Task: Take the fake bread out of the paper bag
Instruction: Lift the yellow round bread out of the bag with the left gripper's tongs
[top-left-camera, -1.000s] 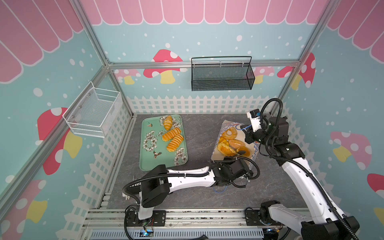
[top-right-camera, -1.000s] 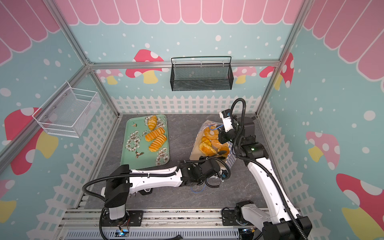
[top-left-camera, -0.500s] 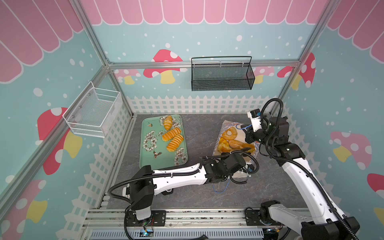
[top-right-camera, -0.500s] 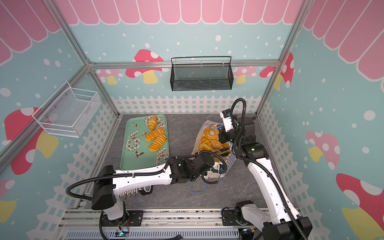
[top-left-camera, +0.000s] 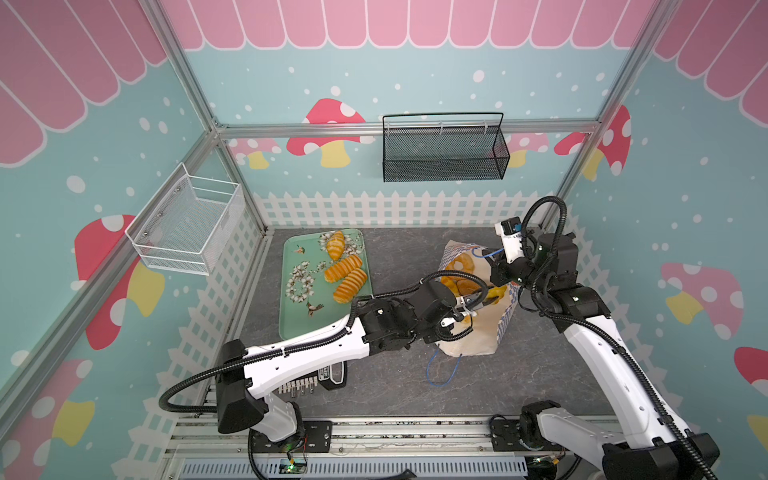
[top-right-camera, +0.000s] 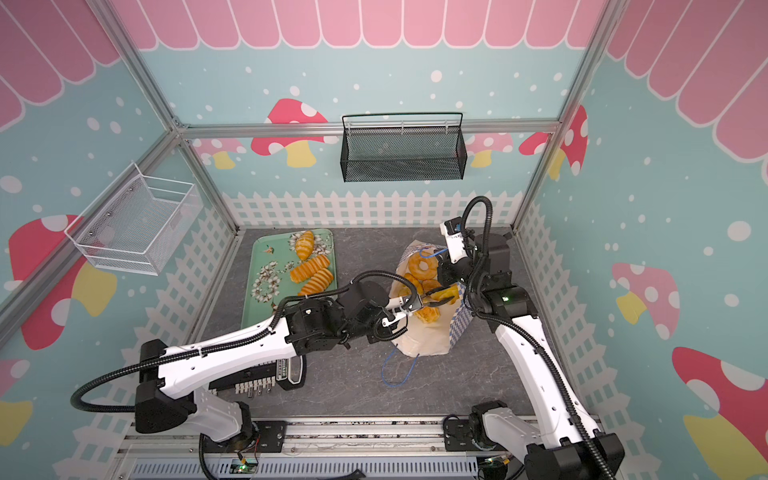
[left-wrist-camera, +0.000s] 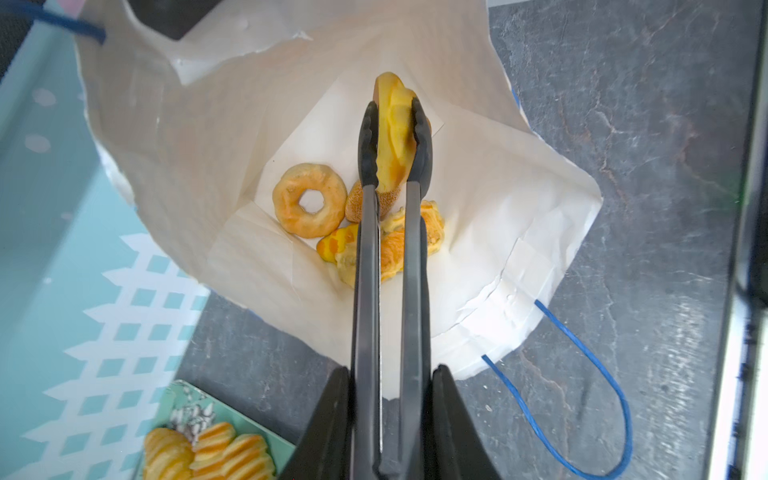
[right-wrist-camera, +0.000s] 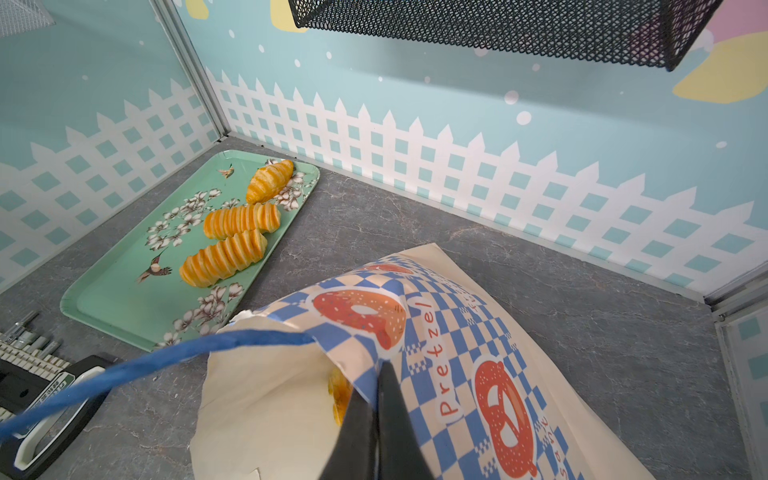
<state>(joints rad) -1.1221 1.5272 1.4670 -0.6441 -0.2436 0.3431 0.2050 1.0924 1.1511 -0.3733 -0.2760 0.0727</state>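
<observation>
The left gripper (left-wrist-camera: 390, 399) is clenched on black tongs (left-wrist-camera: 368, 270) whose tips pinch a yellow pastry (left-wrist-camera: 395, 133) inside the open paper bag (left-wrist-camera: 216, 137), above a ring doughnut (left-wrist-camera: 309, 199) lying on its floor. The right gripper (right-wrist-camera: 374, 399) clamps the bag's checkered rim.

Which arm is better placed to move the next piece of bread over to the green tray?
Left. The left gripper holds tongs clamped on a yellow pastry inside the paper bag, and the tray lies on its side. The right gripper pinches the bag's rim.
</observation>
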